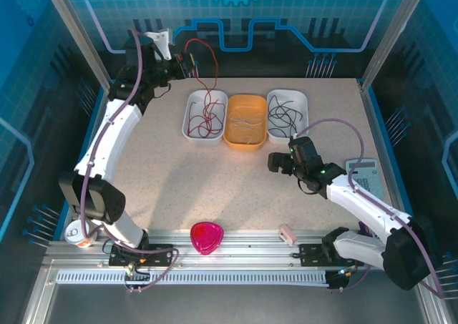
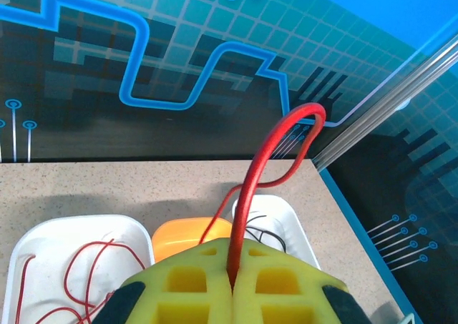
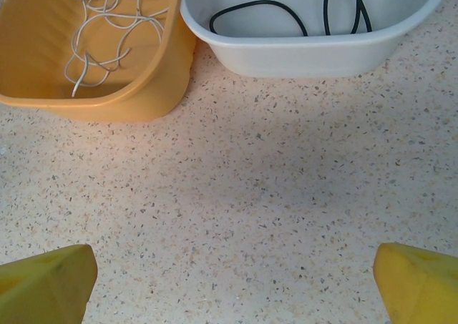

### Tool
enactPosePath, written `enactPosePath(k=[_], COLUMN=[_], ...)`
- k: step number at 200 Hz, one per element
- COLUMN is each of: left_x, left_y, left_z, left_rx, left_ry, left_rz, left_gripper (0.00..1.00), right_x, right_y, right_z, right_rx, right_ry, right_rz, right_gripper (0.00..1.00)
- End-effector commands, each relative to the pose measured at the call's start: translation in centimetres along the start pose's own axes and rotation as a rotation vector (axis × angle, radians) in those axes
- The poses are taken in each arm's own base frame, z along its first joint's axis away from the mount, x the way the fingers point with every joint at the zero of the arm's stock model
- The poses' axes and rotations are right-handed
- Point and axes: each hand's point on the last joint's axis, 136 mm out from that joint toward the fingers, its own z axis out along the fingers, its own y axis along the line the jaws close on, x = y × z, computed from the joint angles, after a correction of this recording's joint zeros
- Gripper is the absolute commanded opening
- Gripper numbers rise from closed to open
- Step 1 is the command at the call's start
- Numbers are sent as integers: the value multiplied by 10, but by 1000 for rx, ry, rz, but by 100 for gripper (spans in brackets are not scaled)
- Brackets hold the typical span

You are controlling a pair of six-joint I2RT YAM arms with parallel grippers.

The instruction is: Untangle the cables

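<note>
My left gripper (image 1: 187, 65) (image 2: 232, 277) is raised at the back left and shut on a red cable (image 1: 205, 48) (image 2: 265, 159). The cable arcs up from the pads and drops into the left white tray (image 1: 190, 104) (image 2: 43, 238), where more red strands (image 1: 206, 115) (image 2: 93, 267) lie. A pale whitish cable (image 1: 245, 120) (image 3: 107, 23) curls in the orange tray (image 1: 245, 144) (image 3: 143, 102). Black cables (image 1: 286, 116) (image 3: 265, 6) sit in the right white tray (image 1: 305, 102) (image 3: 308, 56). My right gripper (image 1: 274, 161) (image 3: 229, 288) hangs open over bare table, just in front of those two trays.
A pink heart-shaped dish (image 1: 206, 237) and a small pale block (image 1: 288, 233) rest at the near edge. A grey keypad device (image 1: 365, 175) lies at the right edge, and a cup (image 1: 77, 232) stands by the left arm's base. Metal frame posts stand at the back corners.
</note>
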Motion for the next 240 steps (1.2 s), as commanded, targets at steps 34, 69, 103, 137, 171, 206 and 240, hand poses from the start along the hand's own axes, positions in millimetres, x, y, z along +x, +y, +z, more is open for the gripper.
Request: enactPosePath(k=[34,69,103,137,171,206,240], left_x=[-8,4,20,34,48,65,89], left_y=[24,47,72,99,122,139,136], left_z=[20,35,47,52,54,58,77], left_rx=[-48,-105,-181,-292,-391,-496,-510], left_ry=[7,48,90,118,132,138,174], left_rz=[31,29,35,32,7,10,22], left_gripper=[0,0,0,0,0,0,0], right_x=[-2,-2,-4,-5,-6,-5,-4], right_y=[-8,-8,-7,-6,-5,-3,-2], right_z=[-5,-5,-7,-7,-6,-3,-3], right_rx=[19,16,16,13,12,8,3], right_ry=[-7,-1,-1,0,5,15,18], right_rz=[33,40,41,44,47,46,55], right_gripper=[100,100,100,100,100,100,100])
